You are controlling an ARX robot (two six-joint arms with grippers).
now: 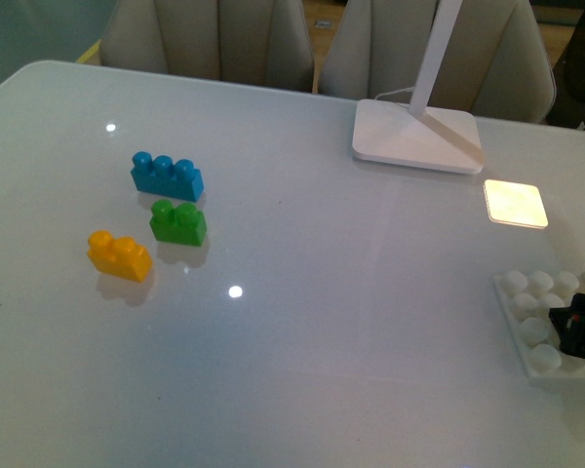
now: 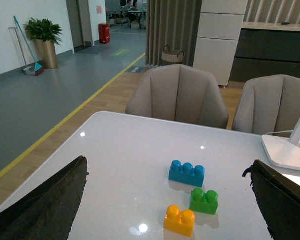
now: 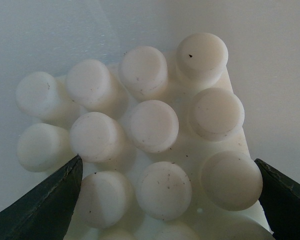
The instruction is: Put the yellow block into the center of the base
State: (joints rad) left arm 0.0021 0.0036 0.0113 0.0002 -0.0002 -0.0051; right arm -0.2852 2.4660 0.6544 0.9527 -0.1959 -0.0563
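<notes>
The yellow block [image 1: 119, 254] lies on the white table at the left; it also shows in the left wrist view [image 2: 179, 220]. The white studded base [image 1: 538, 322] lies at the right edge of the table. My right gripper [image 1: 577, 330] is open right over the base, its fingers either side of the studs [image 3: 152, 125], which fill the right wrist view. My left gripper [image 2: 170, 210] is open and empty, with its dark fingers [image 2: 42, 205] wide apart, set back from the yellow block. It is out of the front view.
A green brick [image 1: 178, 221] and a blue brick [image 1: 167, 175] lie just behind the yellow block. A white lamp foot [image 1: 416, 135] stands at the back right, with a bright light patch [image 1: 515, 203] near it. Chairs stand behind the table.
</notes>
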